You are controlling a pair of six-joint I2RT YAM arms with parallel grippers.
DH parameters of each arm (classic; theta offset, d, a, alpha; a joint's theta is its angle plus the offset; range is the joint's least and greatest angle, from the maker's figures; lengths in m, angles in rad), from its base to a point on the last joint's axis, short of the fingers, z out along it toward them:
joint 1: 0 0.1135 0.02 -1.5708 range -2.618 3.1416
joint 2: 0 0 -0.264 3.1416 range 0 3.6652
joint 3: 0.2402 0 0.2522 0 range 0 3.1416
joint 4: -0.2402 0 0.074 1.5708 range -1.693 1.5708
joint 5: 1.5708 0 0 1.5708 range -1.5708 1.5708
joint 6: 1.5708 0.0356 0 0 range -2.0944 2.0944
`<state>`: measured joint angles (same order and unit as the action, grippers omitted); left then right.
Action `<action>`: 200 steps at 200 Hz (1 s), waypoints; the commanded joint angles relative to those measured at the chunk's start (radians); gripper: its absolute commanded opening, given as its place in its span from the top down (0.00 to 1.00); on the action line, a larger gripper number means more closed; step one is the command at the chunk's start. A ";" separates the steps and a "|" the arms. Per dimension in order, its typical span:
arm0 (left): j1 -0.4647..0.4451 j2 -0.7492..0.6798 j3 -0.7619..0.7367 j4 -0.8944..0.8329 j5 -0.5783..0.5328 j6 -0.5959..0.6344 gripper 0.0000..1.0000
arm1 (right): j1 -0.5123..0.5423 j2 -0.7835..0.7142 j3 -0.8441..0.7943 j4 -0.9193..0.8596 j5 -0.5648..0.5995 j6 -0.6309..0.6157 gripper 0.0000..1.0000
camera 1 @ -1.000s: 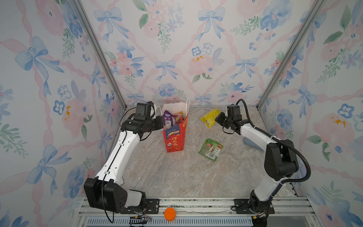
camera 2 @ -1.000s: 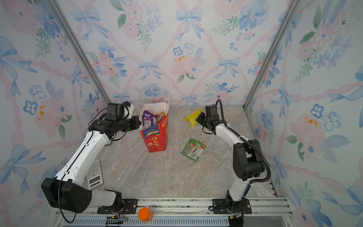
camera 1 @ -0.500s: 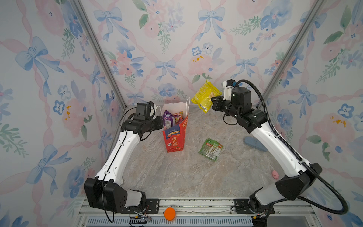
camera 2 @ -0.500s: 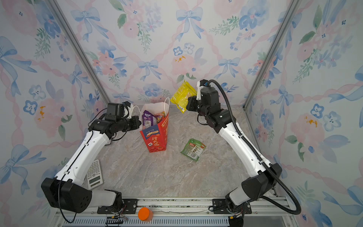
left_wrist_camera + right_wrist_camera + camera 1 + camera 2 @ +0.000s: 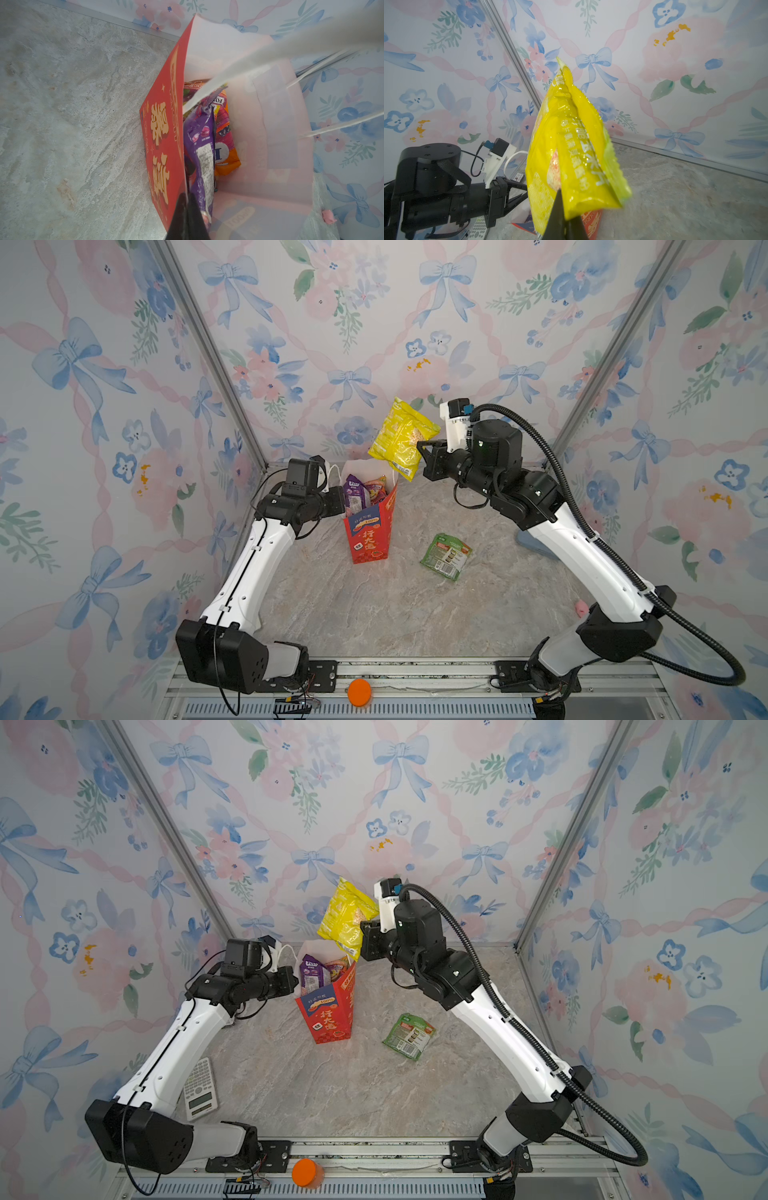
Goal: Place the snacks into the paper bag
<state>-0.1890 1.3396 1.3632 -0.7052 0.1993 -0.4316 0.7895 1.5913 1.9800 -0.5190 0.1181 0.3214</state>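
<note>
Your right gripper has its fingers pinched on the yellow packet, hanging in the air just above the paper bag, toward its right edge. Your left gripper is clamped on the bag's red wall at the rim. A purple packet and an orange packet stand inside the bag. A green packet lies flat to the right of the bag.

A white calculator is lying flat on the marble tabletop, close to the left wall, in a top view. In both top views, 1 orange round cap is sitting on the metal rail at the front. A tiny pink lump, possibly an eraser, is resting by the right wall. A bluish-grey object is lying partly hidden nearby. Floral wallpaper is covering 3 walls.
</note>
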 commanded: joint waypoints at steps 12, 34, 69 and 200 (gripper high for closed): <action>0.008 -0.028 -0.014 -0.030 0.004 -0.004 1.00 | 0.056 0.095 0.109 -0.087 0.021 -0.062 1.00; 0.008 -0.026 -0.013 -0.030 0.003 -0.006 1.00 | 0.086 0.179 0.219 -0.185 0.046 -0.094 1.00; 0.009 -0.025 -0.013 -0.030 0.005 -0.002 1.00 | 0.117 0.332 0.415 -0.356 0.107 -0.139 1.00; 0.010 -0.023 -0.018 -0.029 -0.001 0.007 1.00 | 0.116 0.615 0.636 -0.499 0.227 -0.193 1.00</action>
<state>-0.1844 1.3396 1.3613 -0.7044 0.1986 -0.4313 0.9054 2.1624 2.5763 -0.9623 0.2996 0.1551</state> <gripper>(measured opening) 0.048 0.047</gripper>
